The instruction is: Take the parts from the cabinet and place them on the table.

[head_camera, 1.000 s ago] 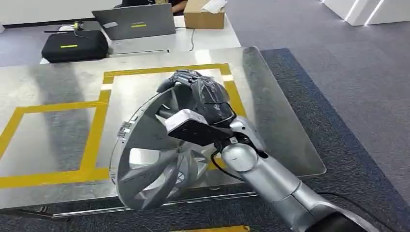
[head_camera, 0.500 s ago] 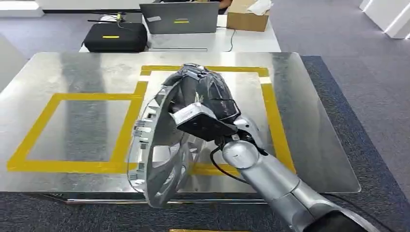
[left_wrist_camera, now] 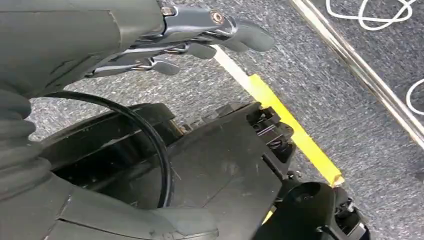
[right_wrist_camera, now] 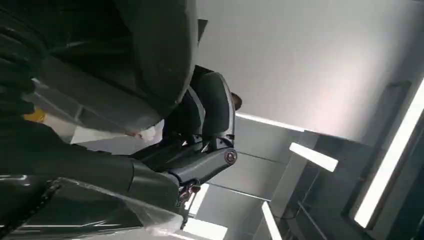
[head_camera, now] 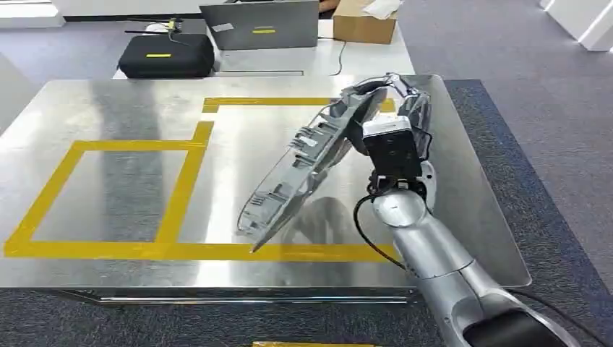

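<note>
A silver wheel cover (head_camera: 311,166) hangs edge-on and tilted over the steel table (head_camera: 108,94), its clipped back side facing left. My right hand (head_camera: 410,108) grips its upper rim at the far right of the table. The lower rim reaches down near the front yellow tape line (head_camera: 181,251); I cannot tell whether it touches. In the right wrist view dark fingers (right_wrist_camera: 212,112) curl over the bare wheel cover. My left hand (left_wrist_camera: 200,35) hangs over grey carpet with its fingers apart and nothing in them.
Yellow tape marks two rectangles (head_camera: 184,181) on the table. Behind it on a white desk sit a black case (head_camera: 166,54), a grey laptop (head_camera: 260,25) and a cardboard box (head_camera: 365,22). Grey carpet (head_camera: 535,144) runs along the table's right edge.
The view shifted at first. My right hand has swung the wheel cover from face-on at the table's front to edge-on, farther back and to the right.
</note>
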`<state>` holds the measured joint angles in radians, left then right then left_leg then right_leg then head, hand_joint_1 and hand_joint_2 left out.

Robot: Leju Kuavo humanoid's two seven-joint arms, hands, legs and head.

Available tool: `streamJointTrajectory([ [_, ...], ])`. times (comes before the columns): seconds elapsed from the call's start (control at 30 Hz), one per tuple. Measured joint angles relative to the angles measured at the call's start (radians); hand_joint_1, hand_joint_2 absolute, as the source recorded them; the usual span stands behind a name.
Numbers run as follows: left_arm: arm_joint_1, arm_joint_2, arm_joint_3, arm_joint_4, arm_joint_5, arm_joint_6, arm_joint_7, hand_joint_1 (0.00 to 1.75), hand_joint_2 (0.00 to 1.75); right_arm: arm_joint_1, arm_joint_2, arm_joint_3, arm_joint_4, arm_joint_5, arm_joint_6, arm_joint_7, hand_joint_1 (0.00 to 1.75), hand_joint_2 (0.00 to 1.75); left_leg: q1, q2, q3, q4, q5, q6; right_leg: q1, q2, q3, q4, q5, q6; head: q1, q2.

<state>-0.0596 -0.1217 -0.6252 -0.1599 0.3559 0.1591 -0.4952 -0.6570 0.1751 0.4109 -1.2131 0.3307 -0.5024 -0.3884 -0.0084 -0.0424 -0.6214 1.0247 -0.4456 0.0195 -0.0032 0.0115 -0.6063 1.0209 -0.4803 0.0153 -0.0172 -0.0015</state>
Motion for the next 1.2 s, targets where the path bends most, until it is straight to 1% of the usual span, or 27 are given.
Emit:
streamJointTrajectory([
  [0.13,0.0,0.0,0.0,0.0,0.001,0.0,0.0,0.0,1.75,-0.002,-0.003,-0.016,0.019,0.005,-0.007,-0.003,1.75,1.75,0.0,0.0,0.0,0.0,0.0,0.0,-0.001,-0.001,0.0,0.0,0.0,0.0,0.0,0.0],
  [0.2,0.0,0.0,0.0,0.0,0.002,0.003,0.0,0.0,1.75,-0.003,-0.004,-0.025,0.031,0.015,-0.029,0.037,1.75,1.75,-0.001,0.0,0.0,0.0,0.0,0.0,-0.002,0.0,0.0,0.0,0.0,0.0,0.0,0.0],
  [0.27,0.001,-0.001,0.0,0.0,0.005,0.003,0.0,0.0,1.75,-0.01,-0.014,-0.049,0.067,0.003,-0.053,0.037,1.75,1.75,-0.001,0.0,0.0,0.0,0.0,0.0,-0.002,-0.001,0.001,0.0,0.0,0.0,0.0,0.0],
  [0.33,0.001,-0.001,0.0,0.0,0.01,0.005,0.0,0.0,1.75,-0.019,-0.027,-0.085,0.136,-0.007,-0.064,-0.021,1.75,1.75,-0.002,0.0,0.001,0.001,0.0,0.0,-0.002,-0.001,0.003,-0.001,0.0,0.0,0.0,0.0],
  [0.43,0.001,-0.001,0.0,0.0,0.009,0.006,-0.002,0.0,1.75,-0.03,-0.038,-0.145,0.247,0.007,-0.102,-0.076,1.75,1.75,-0.002,0.001,0.01,0.001,-0.004,-0.001,-0.003,0.001,0.012,-0.003,0.0,0.001,0.0,0.0],
  [0.57,-0.001,-0.001,0.0,0.0,0.008,0.009,-0.002,0.0,1.75,-0.039,-0.041,-0.197,0.355,0.04,-0.151,-0.112,1.75,1.75,-0.002,0.012,0.029,0.0,-0.014,-0.002,-0.002,0.013,0.028,-0.006,-0.005,-0.001,0.0,0.0],
  [0.63,-0.002,-0.001,0.0,0.0,0.007,0.01,-0.002,0.0,1.75,-0.033,-0.041,-0.22,0.389,0.043,-0.16,-0.13,1.75,1.75,-0.002,0.017,0.04,0.0,-0.019,-0.002,-0.002,0.017,0.035,-0.006,-0.009,-0.002,0.0,0.0],
  [0.7,-0.003,-0.001,0.0,0.0,0.009,0.016,0.005,0.0,1.75,-0.01,-0.041,-0.257,0.407,0.034,-0.164,-0.162,1.75,1.75,-0.002,0.018,0.047,0.0,-0.023,-0.001,-0.001,0.017,0.039,-0.006,-0.011,-0.001,0.0,0.0],
  [0.73,-0.003,-0.002,0.0,0.0,0.01,0.021,0.008,0.0,1.75,0.006,-0.041,-0.277,0.412,0.012,-0.164,-0.183,1.75,1.75,-0.002,0.018,0.047,0.0,-0.023,-0.002,0.0,0.017,0.046,-0.006,-0.011,-0.001,0.001,0.0],
  [0.8,-0.002,-0.004,0.0,0.0,0.012,0.027,0.01,0.0,1.75,0.035,-0.036,-0.314,0.416,-0.021,-0.165,-0.217,1.75,1.75,-0.002,0.017,0.043,0.0,-0.019,0.0,-0.001,0.016,0.043,-0.006,-0.009,-0.001,0.0,0.0],
  [0.83,-0.002,-0.005,0.0,0.0,0.013,0.027,0.011,0.0,1.75,0.045,-0.034,-0.331,0.42,-0.029,-0.165,-0.224,1.75,1.75,-0.002,0.017,0.041,0.0,-0.016,-0.002,0.0,0.015,0.04,-0.006,-0.008,-0.001,0.001,0.0],
  [0.87,-0.002,-0.008,0.0,0.0,0.013,0.027,0.011,0.0,1.75,0.052,-0.033,-0.342,0.422,-0.025,-0.165,-0.226,1.75,1.75,-0.002,0.016,0.038,0.0,-0.014,-0.001,-0.001,0.015,0.037,-0.005,-0.006,0.0,0.0,0.0],
  [1.0,-0.002,-0.008,0.0,0.0,0.019,0.024,0.004,0.0,1.75,0.075,-0.016,-0.362,0.422,0.104,-0.165,-0.212,1.75,1.75,-0.002,0.016,0.03,0.001,-0.011,-0.002,-0.001,0.014,0.028,-0.005,-0.003,-0.001,0.0,0.0],
  [1.07,-0.002,-0.006,0.0,0.0,0.017,0.017,-0.005,0.0,1.75,0.096,-0.017,-0.36,0.409,0.127,-0.163,-0.207,1.75,1.75,-0.001,0.012,0.028,0.001,-0.011,-0.002,-0.001,0.01,0.028,-0.005,-0.005,-0.002,0.0,0.0],
  [1.2,-0.002,-0.001,0.0,0.0,0.019,0.013,-0.009,0.0,1.75,0.124,-0.02,-0.352,0.382,0.157,-0.161,-0.192,1.75,1.75,-0.001,0.012,0.026,0.001,-0.012,-0.001,-0.001,0.009,0.026,-0.005,-0.006,-0.002,0.0,0.0],
])
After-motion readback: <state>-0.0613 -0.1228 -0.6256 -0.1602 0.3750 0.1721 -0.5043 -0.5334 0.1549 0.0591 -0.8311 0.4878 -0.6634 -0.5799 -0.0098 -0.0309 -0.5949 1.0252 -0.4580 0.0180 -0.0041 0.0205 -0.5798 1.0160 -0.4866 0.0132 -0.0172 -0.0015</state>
